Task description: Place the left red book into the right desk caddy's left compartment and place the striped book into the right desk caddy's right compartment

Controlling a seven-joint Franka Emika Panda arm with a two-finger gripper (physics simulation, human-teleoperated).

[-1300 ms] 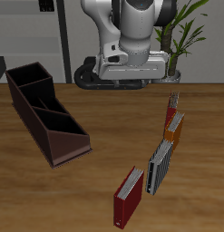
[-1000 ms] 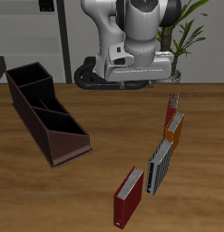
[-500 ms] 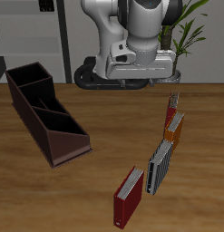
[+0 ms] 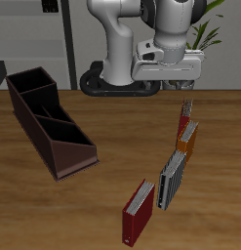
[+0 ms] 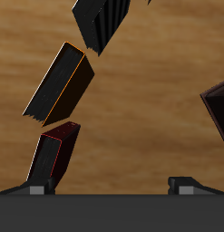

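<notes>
The exterior camera looks from the front and above, taking in the whole table (image 4: 102, 210) and the robot behind it. The wrist camera looks straight down, close. Both show the orange book (image 4: 187, 142) (image 5: 57, 83) and the striped book (image 4: 172, 177) (image 5: 106, 18).

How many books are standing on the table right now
4, in a line: a red book nearest the table's front edge, the striped book behind it, then an orange book, then the left red book farthest back. None seems hidden.
</notes>
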